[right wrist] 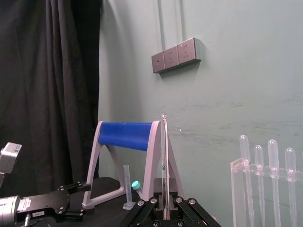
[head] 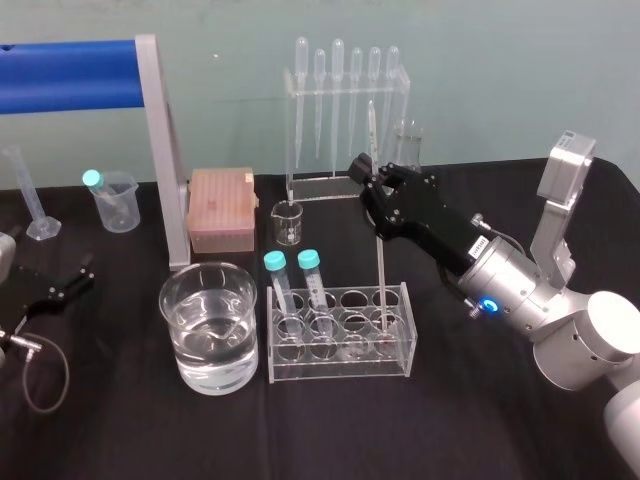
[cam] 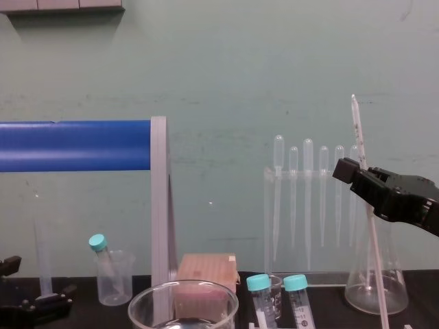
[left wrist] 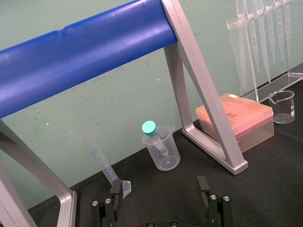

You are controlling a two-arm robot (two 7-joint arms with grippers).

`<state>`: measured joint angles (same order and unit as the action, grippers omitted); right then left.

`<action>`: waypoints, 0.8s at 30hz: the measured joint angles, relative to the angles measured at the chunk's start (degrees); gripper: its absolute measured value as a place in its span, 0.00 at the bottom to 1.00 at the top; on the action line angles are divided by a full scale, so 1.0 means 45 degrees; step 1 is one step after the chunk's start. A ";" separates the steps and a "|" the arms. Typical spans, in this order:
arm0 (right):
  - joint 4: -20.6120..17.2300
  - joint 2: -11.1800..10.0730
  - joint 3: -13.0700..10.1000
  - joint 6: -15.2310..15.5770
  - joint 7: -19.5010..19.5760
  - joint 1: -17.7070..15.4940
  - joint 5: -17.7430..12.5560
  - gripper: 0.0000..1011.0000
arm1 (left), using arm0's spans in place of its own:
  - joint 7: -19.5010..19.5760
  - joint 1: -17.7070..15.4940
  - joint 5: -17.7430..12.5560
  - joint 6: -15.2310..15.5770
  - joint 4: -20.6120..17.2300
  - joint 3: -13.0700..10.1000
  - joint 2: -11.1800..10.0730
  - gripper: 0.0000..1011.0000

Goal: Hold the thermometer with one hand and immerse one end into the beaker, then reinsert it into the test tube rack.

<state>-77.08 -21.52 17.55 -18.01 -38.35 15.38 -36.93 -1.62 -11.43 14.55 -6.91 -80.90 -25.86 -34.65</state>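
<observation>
Right gripper (head: 372, 180) is up over the test tube rack (head: 340, 372), fingers pinched on the thermometer (head: 378, 240) around mid-length. In the right wrist view the rod (right wrist: 164, 161) runs straight up from between the pads (right wrist: 156, 204). In the chest view the gripper (cam: 357, 173) sits on the rod (cam: 359, 130) well below its top end.

Thermometer stands near-upright, top leaning slightly to the robot's left. Its lower end is down inside the rack's right-end column; can't tell which row.

Rack is near the desk's (head: 120, 430) centre. Two teal-capped tubes (head: 309, 262) are in its left columns.

Beaker (head: 174, 335) is just beside the rack's left end, not touching, part-filled with clear liquid. Thermometer is apart from it.

Left gripper (head: 72, 282) is parked low at the desk's left edge, fingers (left wrist: 116, 193) spread and holding nothing.

Along the back edge: pipette stand (head: 345, 185), with a small beaker (head: 287, 222) in front of it and a pink box (head: 220, 208) to its left.
</observation>
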 joint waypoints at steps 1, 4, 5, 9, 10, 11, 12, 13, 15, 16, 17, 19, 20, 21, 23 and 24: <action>0.0000 -0.0001 0.0000 0.0000 -0.0001 0.0000 -0.0001 0.05 | 0.0000 0.0000 0.0000 0.0000 0.0000 0.0000 0.0000 1.00; -0.0001 -0.0004 -0.0001 0.0001 -0.0003 0.0000 -0.0004 0.05 | 0.0000 -0.0001 0.0000 0.0000 0.0000 0.0000 0.0000 1.00; -0.0001 -0.0004 -0.0001 0.0000 -0.0003 0.0000 -0.0005 0.05 | 0.0000 0.0000 0.0000 0.0000 0.0000 0.0000 0.0000 1.00; -0.0001 -0.0005 -0.0001 0.0000 -0.0005 0.0004 -0.0007 0.06 | 0.0000 0.0000 0.0000 0.0000 0.0000 0.0000 0.0000 1.00; 0.0000 -0.0005 -0.0001 0.0000 -0.0006 0.0004 -0.0008 0.06 | 0.0000 0.0000 0.0000 0.0000 0.0000 0.0000 0.0000 1.00; -0.0001 -0.0005 -0.0001 0.0000 -0.0008 0.0005 -0.0009 0.05 | 0.0000 0.0000 0.0000 0.0000 0.0000 0.0000 0.0000 1.00; 0.0000 -0.0005 0.0000 0.0000 -0.0009 0.0006 -0.0010 0.05 | 0.0000 0.0000 0.0000 0.0000 0.0000 0.0000 0.0000 1.00; -0.0001 -0.0005 -0.0001 0.0000 -0.0011 0.0006 -0.0011 0.05 | 0.0000 0.0000 -0.0001 0.0000 0.0000 0.0001 0.0000 1.00; 0.0000 -0.0005 -0.0001 0.0000 -0.0013 0.0006 -0.0012 0.05 | 0.0000 0.0000 0.0000 0.0000 0.0000 0.0000 0.0000 1.00; -0.0001 -0.0005 0.0000 -0.0001 -0.0015 0.0006 -0.0013 0.05 | 0.0000 0.0000 0.0000 0.0000 0.0000 0.0000 0.0000 1.00; -0.0001 -0.0005 -0.0001 -0.0001 -0.0016 0.0006 -0.0014 0.06 | 0.0000 0.0000 0.0000 0.0000 0.0000 0.0000 0.0000 1.00; -0.0001 -0.0005 -0.0001 -0.0001 -0.0020 0.0006 -0.0017 0.08 | 0.0000 0.0001 0.0000 0.0000 0.0000 0.0000 0.0000 1.00; 0.0000 -0.0005 -0.0001 -0.0002 -0.0021 0.0006 -0.0019 0.09 | 0.0000 0.0000 0.0000 0.0000 0.0000 0.0000 0.0000 1.00; 0.0000 -0.0005 0.0000 -0.0002 -0.0022 0.0007 -0.0020 0.11 | 0.0000 0.0000 0.0000 0.0000 0.0000 0.0000 0.0000 1.00; 0.0000 -0.0005 -0.0001 -0.0004 -0.0025 0.0006 -0.0022 0.17 | 0.0000 0.0000 -0.0001 0.0000 0.0000 0.0000 0.0000 1.00; 0.0000 -0.0006 0.0000 -0.0004 -0.0026 0.0006 -0.0024 0.17 | 0.0000 0.0000 0.0000 0.0000 0.0000 0.0000 0.0000 1.00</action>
<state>-77.08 -21.55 17.55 -18.02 -38.46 15.41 -37.04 -1.62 -11.43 14.55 -6.91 -80.90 -25.86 -34.64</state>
